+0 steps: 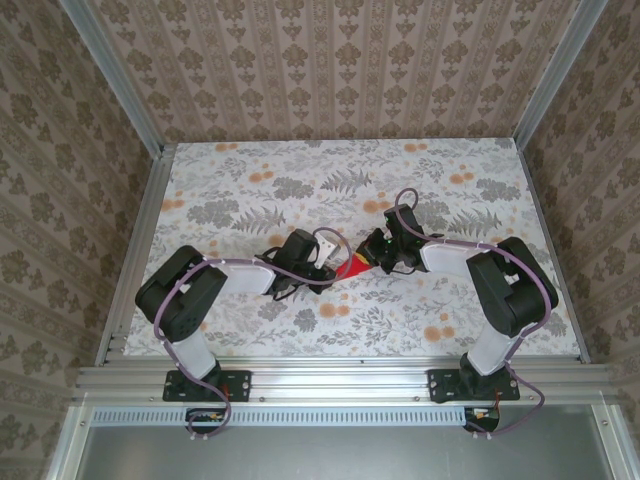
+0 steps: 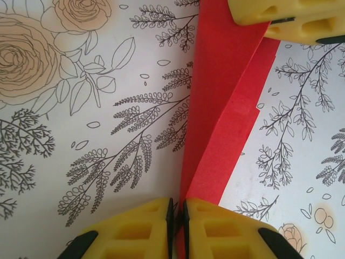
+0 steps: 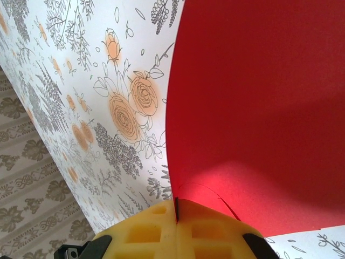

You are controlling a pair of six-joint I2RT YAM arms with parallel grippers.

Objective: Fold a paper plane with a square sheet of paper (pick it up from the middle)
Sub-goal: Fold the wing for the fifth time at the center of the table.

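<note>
Now two robot arms meet over the middle of the flat table (image 1: 250, 190) with its flower and leaf print. Between them is a piece of thin bright red paper (image 1: 352, 268), folded into a long narrow shape with creases.

The left tool (image 1: 338, 268) holds one end of the red paper. From the left wrist, its two yellow fingers (image 2: 215, 232) are pressed close together at the bottom, with the paper's narrow end pinched in the slit between them. From there the red paper (image 2: 226, 108) runs away over the table (image 2: 81, 178) and gets wider. Two layers show, one lying on the other, with a straight fold line between them. At its far end the yellow fingers (image 2: 269, 13) of the other tool sit on it.

The right tool (image 1: 368, 262) holds the other end. From the right wrist, its yellow fingers (image 3: 210, 232) are closed tight, and the edge of the paper (image 3: 259, 108) goes into the thin gap between them. The red sheet spreads out wide above them. Beside it the flowered table (image 3: 124, 108) shows, and a patterned brown wall (image 3: 32, 189) stands behind.
</note>
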